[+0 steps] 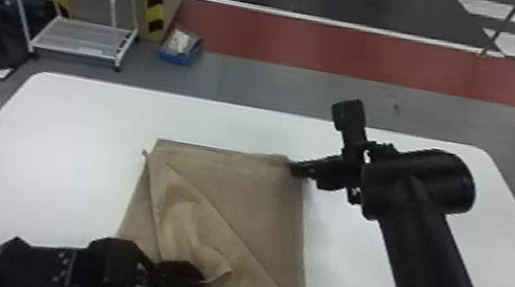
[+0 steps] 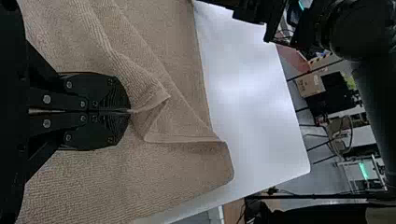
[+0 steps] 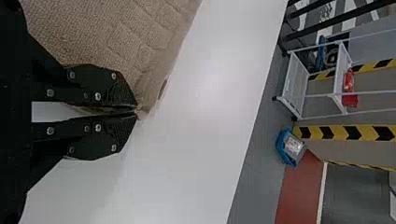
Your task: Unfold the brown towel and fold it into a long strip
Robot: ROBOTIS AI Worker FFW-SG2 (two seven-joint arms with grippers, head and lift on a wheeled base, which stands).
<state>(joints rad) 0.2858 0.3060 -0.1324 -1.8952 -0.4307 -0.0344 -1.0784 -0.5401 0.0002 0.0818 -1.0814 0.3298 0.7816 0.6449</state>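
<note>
As the brown towel (image 1: 259,216) lies creased, the left gripper (image 1: 201,283) grasps its fold.
The right gripper (image 1: 293,167) grasps the towel's far right corner.

The brown rectangular towel (image 1: 266,222) is matt cloth, its face rough with a fine, pebbly weave; ribbed lines run across part of it in the left wrist view. Under it, the white flat-topped counter (image 1: 61,143) is smooth, with a soft gloss where light falls. The black flat-fingered left hand (image 1: 201,284) and matching right hand (image 1: 292,167) look mostly matt, finely ridged toward the tips, and set with shiny, round, silvery metal screw heads (image 2: 46,99). The brown boxy carton (image 2: 310,85) looks like matt cardboard. The grey floor (image 1: 271,85) looks smooth.
</note>
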